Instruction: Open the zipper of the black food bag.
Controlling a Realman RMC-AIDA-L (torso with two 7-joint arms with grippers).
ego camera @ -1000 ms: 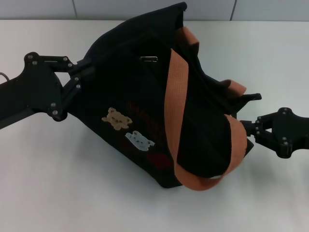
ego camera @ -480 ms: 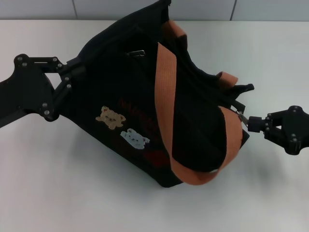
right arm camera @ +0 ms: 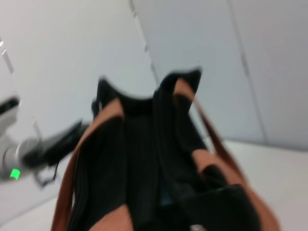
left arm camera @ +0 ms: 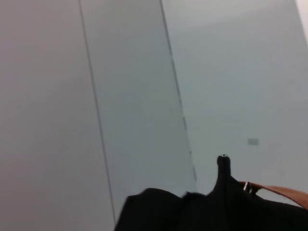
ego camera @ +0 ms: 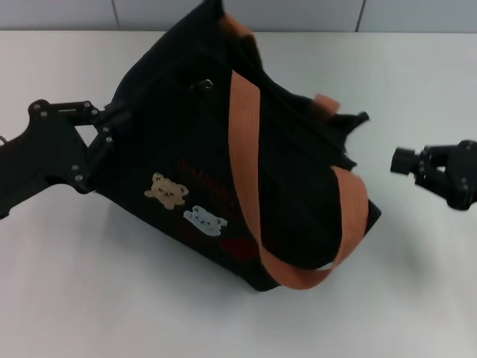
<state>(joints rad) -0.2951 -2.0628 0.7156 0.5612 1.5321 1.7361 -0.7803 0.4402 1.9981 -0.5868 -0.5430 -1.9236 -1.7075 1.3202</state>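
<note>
Most of the zipper looks undone: we see the black food bag, mid-table, gaping on top. Our left gripper pinches its end; our right gripper, fingers together on nothing, hangs just beside it. Red lettering above the bear patches is unreadable.

Illegible red lettering on the black food bag; no readable text.
</note>
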